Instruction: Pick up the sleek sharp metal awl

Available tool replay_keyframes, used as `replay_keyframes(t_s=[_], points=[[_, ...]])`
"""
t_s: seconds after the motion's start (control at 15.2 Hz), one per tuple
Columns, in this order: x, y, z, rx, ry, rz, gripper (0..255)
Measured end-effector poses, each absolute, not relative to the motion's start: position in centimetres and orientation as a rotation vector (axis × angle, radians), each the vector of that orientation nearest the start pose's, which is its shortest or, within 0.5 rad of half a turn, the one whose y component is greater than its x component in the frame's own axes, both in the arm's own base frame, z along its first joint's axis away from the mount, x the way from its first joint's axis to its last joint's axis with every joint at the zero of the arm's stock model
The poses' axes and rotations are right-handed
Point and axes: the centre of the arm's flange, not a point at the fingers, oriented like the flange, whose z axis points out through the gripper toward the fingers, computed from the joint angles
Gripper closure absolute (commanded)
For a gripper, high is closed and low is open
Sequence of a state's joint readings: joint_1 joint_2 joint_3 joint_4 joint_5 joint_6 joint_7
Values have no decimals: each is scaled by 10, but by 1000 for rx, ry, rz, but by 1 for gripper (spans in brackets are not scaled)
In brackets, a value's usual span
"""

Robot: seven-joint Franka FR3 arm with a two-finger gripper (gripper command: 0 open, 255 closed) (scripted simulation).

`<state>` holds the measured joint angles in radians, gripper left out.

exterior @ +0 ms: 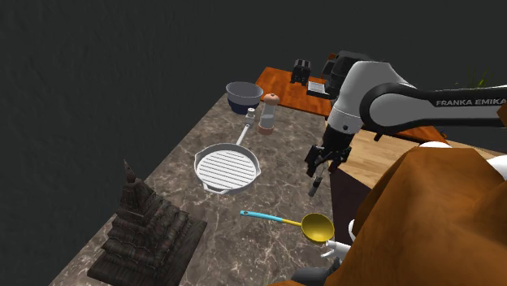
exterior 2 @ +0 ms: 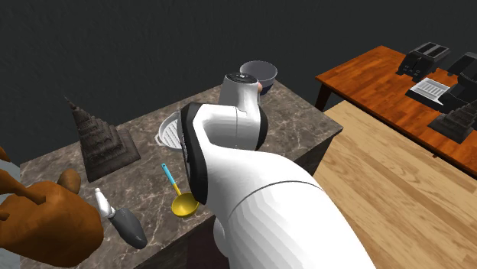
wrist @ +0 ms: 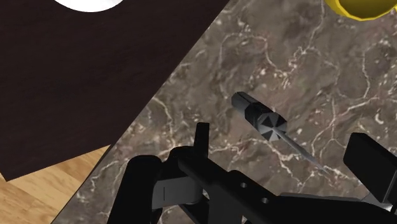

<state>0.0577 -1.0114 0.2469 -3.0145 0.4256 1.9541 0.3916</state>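
**A:** Where does the awl [wrist: 264, 121] lie from the pincer [wrist: 284, 132]?

**B:** Directly below it, flat on the marble counter [wrist: 305, 63], close to the long edge that drops toward the wooden floor [wrist: 44, 197]; the yellow ladle [wrist: 359, 7] lies farther along that edge, a short way from the awl.

**A:** And the pincer itself?

**B:** Spread wide and holding nothing; seen from the wrist, the awl sits in the gap between the two fingers and neither one touches it. In the shoulder view the pincer hangs over the counter's edge with the awl just under its tips (how much air is left between them I cannot tell).

**A:** Which way does the awl run?

**B:** It has a dark, stubby handle at one end and a thin metal spike at the other; the spike reaches toward one finger and the handle lies nearer the other. So the long axis sits at a slant to the line on which the fingers close, neither square across it nor along it.

**A:** So the coming move turns on that slant?

**B:** I would judge so; a turn of the wrist would bring the fingers square across the handle, and then a straight descent. The handle looks the better place to grip; the spike is thin and might slip out.
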Motion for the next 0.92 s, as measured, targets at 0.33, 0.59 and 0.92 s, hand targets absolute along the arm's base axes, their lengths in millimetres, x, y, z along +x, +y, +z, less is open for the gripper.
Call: replay_keyframes(t_s=[0.33, 0.59, 0.92], points=[[234, 82, 366, -2924, 559, 138, 255], [234, 82, 366, -2924, 559, 138, 255], [235, 81, 377, -2924, 559, 138, 255]])
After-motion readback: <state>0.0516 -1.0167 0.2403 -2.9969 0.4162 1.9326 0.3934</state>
